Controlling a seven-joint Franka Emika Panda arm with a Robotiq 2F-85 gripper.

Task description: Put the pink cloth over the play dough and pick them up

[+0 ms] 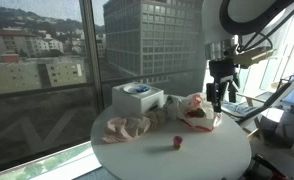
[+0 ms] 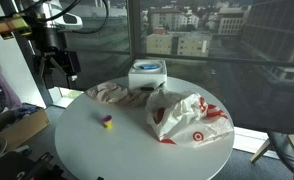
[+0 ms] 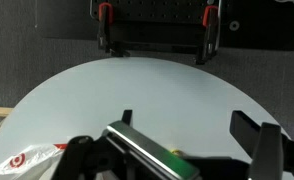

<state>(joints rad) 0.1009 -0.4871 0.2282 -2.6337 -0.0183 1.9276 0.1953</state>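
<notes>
The pink cloth lies crumpled on the round white table, and it also shows in an exterior view. The small play dough sits alone on the tabletop a short way from the cloth. My gripper hangs above the table's edge, well away from both. In the wrist view its fingers are spread apart with bare table and an edge of the dough between them. The cloth is out of the wrist view.
A white plastic bag with red logos lies on the table, and its corner shows in the wrist view. A white and blue box stands by the window. A black frame with red clamps stands past the table.
</notes>
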